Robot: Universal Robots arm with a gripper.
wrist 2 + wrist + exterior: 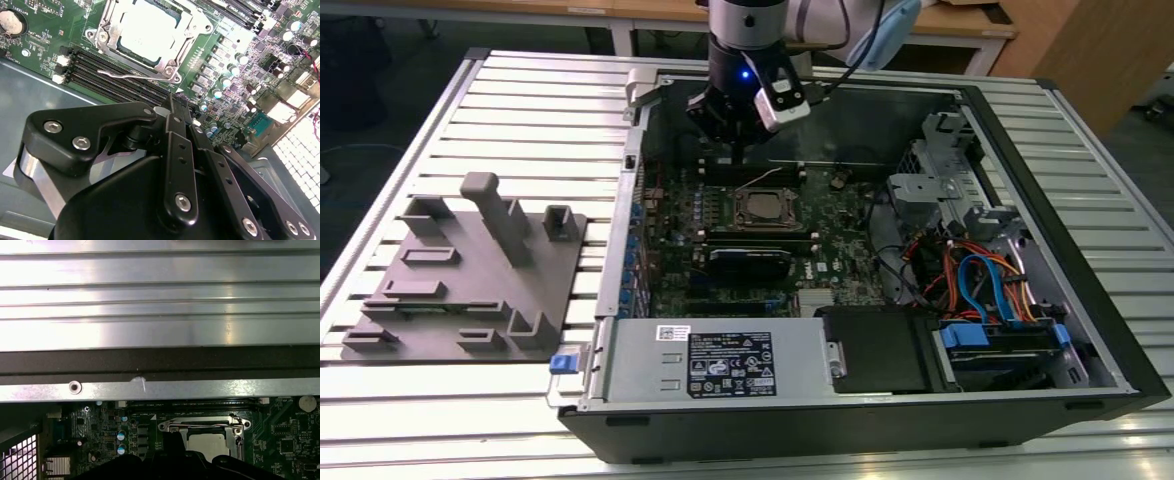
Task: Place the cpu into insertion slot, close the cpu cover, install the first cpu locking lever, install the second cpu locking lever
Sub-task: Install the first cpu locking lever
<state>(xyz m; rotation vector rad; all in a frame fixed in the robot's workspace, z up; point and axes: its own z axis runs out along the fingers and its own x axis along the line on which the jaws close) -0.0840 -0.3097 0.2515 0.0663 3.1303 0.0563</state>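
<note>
Exterior view, from its left: one grey fixture [467,270] with upright blocks lies on the slatted table [520,90]. Beside it lies one open computer case [854,430] with the green board facing up. The single hand [743,158] hangs over the board near the case's far wall, just beyond the socket. Toward that view's right, a bundle of blue and orange cables [974,275] sits by the drive bays.

In the second wrist view the hand's fingers look pressed together, with nothing gripped between them. Their tip hovers just beside the socket, close to a loose wire lever [125,76].

As for progress, the one cpu [145,30] lies seated in the one insertion slot [169,71], so I judge the first step done. The one cpu cover [107,22] appears folded down, its frame around the chip's silver top, so the second step looks done too. The wire lever lies out over the long black memory slots [100,70], apart from the frame, and I read it as not yet latched. I can make out one lever clearly. I cannot tell whether a second lever is locked, so the lever steps seem to remain.
</note>
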